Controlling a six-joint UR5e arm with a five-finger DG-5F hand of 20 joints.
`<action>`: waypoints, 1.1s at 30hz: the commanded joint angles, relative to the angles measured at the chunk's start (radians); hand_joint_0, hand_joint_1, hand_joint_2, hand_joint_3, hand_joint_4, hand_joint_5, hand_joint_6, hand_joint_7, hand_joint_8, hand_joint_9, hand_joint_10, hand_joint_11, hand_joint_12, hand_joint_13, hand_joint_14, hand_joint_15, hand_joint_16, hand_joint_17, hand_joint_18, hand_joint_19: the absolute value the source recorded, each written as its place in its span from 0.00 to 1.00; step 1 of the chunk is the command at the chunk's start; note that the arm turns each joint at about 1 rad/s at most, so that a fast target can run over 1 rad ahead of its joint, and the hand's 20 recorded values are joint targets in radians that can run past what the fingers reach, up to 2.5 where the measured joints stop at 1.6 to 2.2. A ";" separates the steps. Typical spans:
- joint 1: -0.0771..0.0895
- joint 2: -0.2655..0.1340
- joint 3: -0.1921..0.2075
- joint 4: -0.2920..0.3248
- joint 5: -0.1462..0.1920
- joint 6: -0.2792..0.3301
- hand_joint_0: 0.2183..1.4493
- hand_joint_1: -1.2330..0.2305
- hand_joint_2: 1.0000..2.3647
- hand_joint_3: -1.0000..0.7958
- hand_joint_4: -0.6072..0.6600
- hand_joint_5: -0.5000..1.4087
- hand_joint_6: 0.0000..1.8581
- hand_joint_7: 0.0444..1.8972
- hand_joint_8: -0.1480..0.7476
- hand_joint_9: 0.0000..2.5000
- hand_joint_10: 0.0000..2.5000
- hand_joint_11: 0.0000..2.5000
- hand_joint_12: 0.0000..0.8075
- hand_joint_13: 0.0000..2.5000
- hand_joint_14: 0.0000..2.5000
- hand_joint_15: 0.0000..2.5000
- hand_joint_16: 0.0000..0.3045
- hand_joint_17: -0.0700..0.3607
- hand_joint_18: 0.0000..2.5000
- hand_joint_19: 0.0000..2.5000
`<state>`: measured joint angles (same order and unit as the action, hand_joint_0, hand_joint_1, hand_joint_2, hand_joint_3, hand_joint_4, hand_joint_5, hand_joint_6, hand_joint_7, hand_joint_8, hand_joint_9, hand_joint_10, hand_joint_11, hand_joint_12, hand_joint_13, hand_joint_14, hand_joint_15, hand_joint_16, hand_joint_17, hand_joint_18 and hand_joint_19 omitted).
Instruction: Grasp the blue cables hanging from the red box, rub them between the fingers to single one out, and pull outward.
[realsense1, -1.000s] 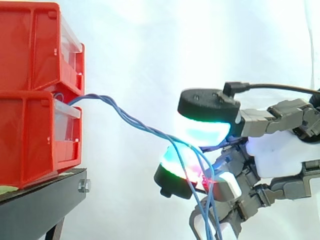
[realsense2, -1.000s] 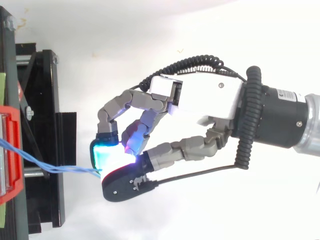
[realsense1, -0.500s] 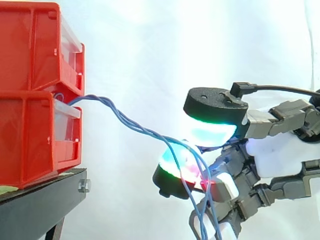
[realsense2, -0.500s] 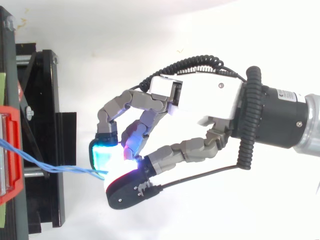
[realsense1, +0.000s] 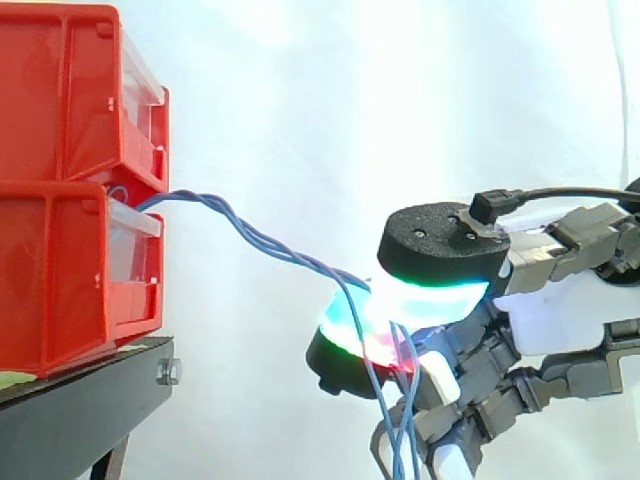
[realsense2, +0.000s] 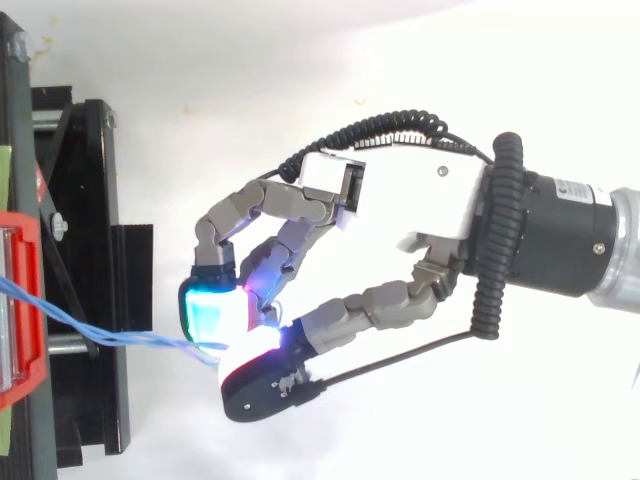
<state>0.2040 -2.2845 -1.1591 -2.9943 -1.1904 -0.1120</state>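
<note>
The thin, twisted blue cables (realsense1: 262, 245) sag from the lower red plastic box (realsense1: 60, 270) at the left towards lower centre. There the grey-and-white robot hand (realsense2: 400, 195) pinches them between its glowing pads (realsense1: 430, 300). They look light, limp and slippery, so a hold right at the pinch seems best.

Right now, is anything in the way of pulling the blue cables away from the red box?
Nothing visible. The hand pinches the blue cables, and outward from the red box there is open space before the white curtain.
</note>
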 joint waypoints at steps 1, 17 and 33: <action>0.000 0.000 -0.001 0.000 0.000 0.000 0.31 0.32 0.01 0.42 0.51 0.18 0.48 0.52 0.42 0.44 0.01 0.29 0.36 0.32 0.01 0.24 0.15 0.40 0.31 0.25; 0.000 0.000 0.001 -0.003 0.000 0.008 0.33 0.40 0.01 0.46 0.58 0.21 0.35 0.56 0.41 0.43 0.01 0.26 0.37 0.31 0.01 0.22 0.15 0.41 0.30 0.25; 0.000 0.000 0.001 -0.011 0.000 0.008 0.36 0.27 0.00 0.28 0.53 0.19 0.49 0.52 0.38 0.48 0.01 0.36 0.32 0.33 0.01 0.22 0.13 0.37 0.31 0.24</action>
<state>0.2040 -2.2842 -1.1581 -3.0005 -1.1904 -0.1043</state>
